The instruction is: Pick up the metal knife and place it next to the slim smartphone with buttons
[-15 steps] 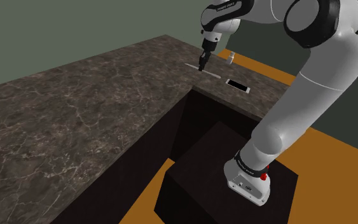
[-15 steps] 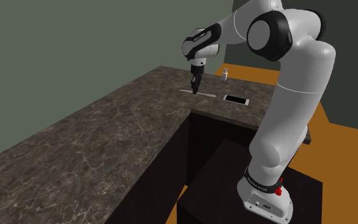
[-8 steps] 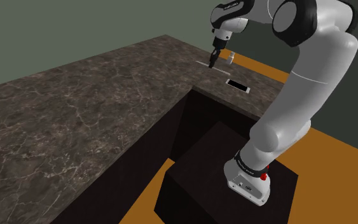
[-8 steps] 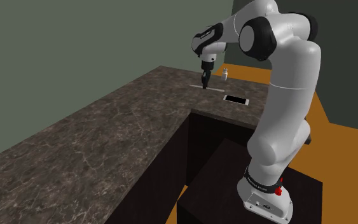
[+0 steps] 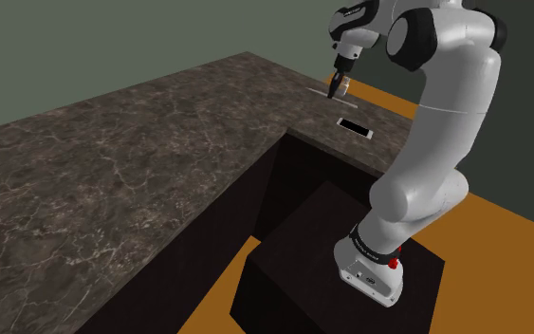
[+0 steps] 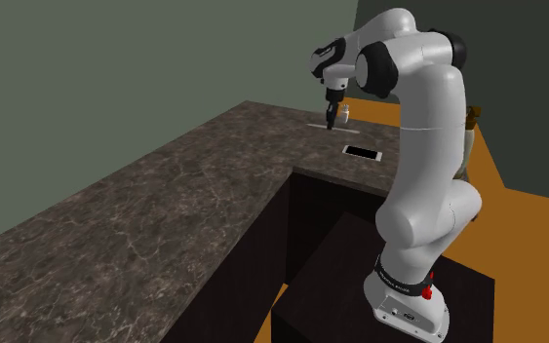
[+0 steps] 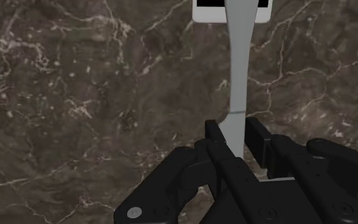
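My black gripper [image 5: 334,92] is shut on a slim grey knife [image 7: 236,76], low over the far end of the dark marbled counter [image 5: 160,152]. In the wrist view both fingers [image 7: 214,137] clasp the knife's blade, and its handle runs straight ahead until its end overlaps the phone [image 7: 203,14]. The phone [image 5: 355,127] is a white slab with a black screen, lying flat near the counter's edge, on the stand's side of the gripper. In the second exterior view the gripper [image 6: 331,123] hangs just beyond the phone [image 6: 363,153].
A small pale bottle [image 5: 346,85] stands right behind the gripper at the counter's far end. The counter drops off into a dark recess [image 5: 303,180] beside the phone. The black stand [image 5: 322,266] sits on an orange floor [image 5: 511,247].
The arm has carried the knife along the counter toward the shoulder view's right and far end, ending close to the bottle. The grip has stayed shut throughout.
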Tool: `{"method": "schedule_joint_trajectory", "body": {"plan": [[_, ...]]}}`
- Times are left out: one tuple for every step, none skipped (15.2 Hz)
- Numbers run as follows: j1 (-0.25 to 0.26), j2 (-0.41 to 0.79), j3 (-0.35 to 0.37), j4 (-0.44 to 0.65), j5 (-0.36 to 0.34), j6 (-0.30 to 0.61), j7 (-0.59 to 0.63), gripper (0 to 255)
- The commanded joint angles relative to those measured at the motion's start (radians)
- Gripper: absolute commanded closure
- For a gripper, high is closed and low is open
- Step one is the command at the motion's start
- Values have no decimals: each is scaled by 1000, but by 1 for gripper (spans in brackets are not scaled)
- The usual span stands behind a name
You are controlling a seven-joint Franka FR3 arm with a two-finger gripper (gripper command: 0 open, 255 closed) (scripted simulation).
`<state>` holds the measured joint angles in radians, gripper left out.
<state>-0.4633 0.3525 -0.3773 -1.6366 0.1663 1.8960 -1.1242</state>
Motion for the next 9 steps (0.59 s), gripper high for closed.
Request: {"method": "schedule_joint_trajectory", "body": {"plan": [[-36,48,-7,66,17,-22,-40,255],[-56,76,-10,106,26,-38,-60,255],[-77,105,-12,149,35,-54,-79,255],[-98,136,-13,194,44,-71,-96,255],[-121,167,-14,242,53,-90,-113,255],[-145,201,-14,294,62,-110,-129,255],[-169,236,-14,350,72,-132,-144,255],[-195,273,-12,410,81,-157,-158,255],[-222,314,-10,477,90,-183,-170,255]]}}
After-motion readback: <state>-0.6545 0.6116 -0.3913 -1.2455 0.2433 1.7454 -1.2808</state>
